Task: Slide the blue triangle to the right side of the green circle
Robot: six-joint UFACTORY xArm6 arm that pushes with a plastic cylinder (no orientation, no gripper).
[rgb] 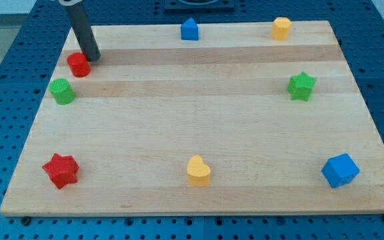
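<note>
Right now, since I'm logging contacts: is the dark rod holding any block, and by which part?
Nothing is held. My tip stands beside the red round block, at its upper right.

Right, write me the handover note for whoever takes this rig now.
My tip rests at the view's top left, touching or just beside the red cylinder, far from the task block.
The blue triangle sits at the board's top edge, centre.
The green circle is near the view's left edge, below the red cylinder.
Done: nothing; the triangle is not beside the circle.
Left: bring the tip round the triangle and push it down-left to the circle's right side.
</note>
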